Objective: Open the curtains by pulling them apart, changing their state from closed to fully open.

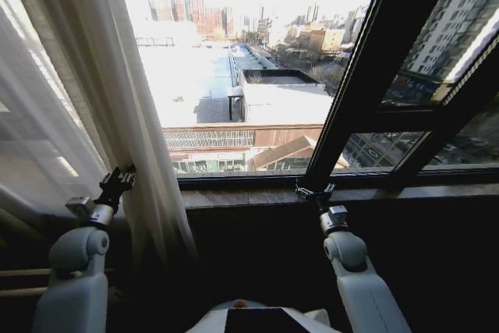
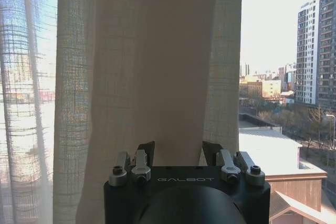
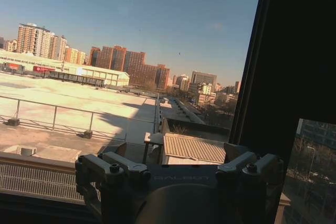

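We see the curtains [image 1: 70,107] bunched at the window's [image 1: 257,60] left side, glass bare to the right. Our left gripper [image 1: 123,177], fingers spread, sits vs. the fabric edge. Right gripper [image 1: 314,191] near the sill [image 1: 249,196], also spread wide, holding nothing.

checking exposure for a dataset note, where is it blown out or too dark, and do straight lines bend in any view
Head view: the sky and rooftops through the window are washed out white, the wall below the sill is nearly black, and the window frame bars lean and splay. Left wrist view: the curtains are backlit, glowing pale at one edge, with the left gripper in shade. Right wrist view: evenly lit blue sky, the frame black, the right gripper in silhouette.
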Robot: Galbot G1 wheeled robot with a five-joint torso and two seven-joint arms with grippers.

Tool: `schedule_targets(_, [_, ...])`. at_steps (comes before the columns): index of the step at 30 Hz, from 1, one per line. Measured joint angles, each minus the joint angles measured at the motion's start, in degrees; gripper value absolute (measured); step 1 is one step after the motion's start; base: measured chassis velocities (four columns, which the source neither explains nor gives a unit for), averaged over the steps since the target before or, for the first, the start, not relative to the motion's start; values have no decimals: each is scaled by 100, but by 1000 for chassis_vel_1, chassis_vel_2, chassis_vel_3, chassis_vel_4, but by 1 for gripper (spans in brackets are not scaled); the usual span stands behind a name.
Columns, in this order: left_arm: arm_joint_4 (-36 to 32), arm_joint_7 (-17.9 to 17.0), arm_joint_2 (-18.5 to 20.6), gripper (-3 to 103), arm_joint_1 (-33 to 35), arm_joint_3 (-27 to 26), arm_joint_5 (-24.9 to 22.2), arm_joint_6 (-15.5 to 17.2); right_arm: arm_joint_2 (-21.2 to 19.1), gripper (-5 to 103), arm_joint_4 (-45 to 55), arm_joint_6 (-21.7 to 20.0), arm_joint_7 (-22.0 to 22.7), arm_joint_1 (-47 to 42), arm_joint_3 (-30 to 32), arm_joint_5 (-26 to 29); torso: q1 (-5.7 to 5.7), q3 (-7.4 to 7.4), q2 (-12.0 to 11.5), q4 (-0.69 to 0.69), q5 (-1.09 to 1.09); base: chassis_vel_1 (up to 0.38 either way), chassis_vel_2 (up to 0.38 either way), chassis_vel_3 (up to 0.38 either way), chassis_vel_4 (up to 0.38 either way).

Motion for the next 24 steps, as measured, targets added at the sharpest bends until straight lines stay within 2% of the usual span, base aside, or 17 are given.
schedule_targets(1, [2,17,-2,53,-11,69,26,19,-4,100,-4,4,1,-4,8,5,0,0,0,0,0,0,0,0,0])
schedule_targets(3, [83,34,36,64,-151,283,60,107,-5,100,-11,12,2,-13,13,10,0,0,0,0,1,0,0,0,0])
schedule_targets(6, [203,-9,90,69,-334,464,64,183,5,100,-19,16,2,-13,7,10,0,0,0,0,0,0,0,0,0])
schedule_targets(8, [379,-310,140,81,-594,745,74,227,28,100,-38,17,3,-12,-14,4,0,0,0,0,1,0,0,0,0])
schedule_targets(9, [379,-310,140,81,-594,745,74,227,28,100,-38,17,3,-12,-14,4,0,0,0,0,1,0,0,0,0])
schedule_targets(11, [566,-626,152,91,-838,1024,75,246,43,100,-54,17,3,-9,-27,-4,0,0,0,0,0,0,0,0,0])
schedule_targets(12, [653,-726,152,91,-933,1136,75,240,46,100,-60,17,3,-9,-29,-7,0,0,0,0,0,0,0,0,0])
schedule_targets(13, [802,-908,142,98,-1083,1332,82,195,43,100,-72,17,4,-6,-30,-12,0,0,0,-1,0,0,0,0,0])
schedule_targets(14, [802,-908,142,98,-1083,1332,82,195,43,100,-72,17,4,-6,-30,-12,0,0,0,-1,0,0,0,0,0])
schedule_targets(18, [1205,-1553,30,100,-1477,1834,89,64,32,100,-84,12,10,1,-16,-24,0,0,0,-1,0,0,0,0,0])
schedule_targets(24, [1636,-1972,-49,100,-1839,2118,154,-19,32,100,-121,5,15,-11,-3,-36,0,0,0,0,0,0,0,0,0])
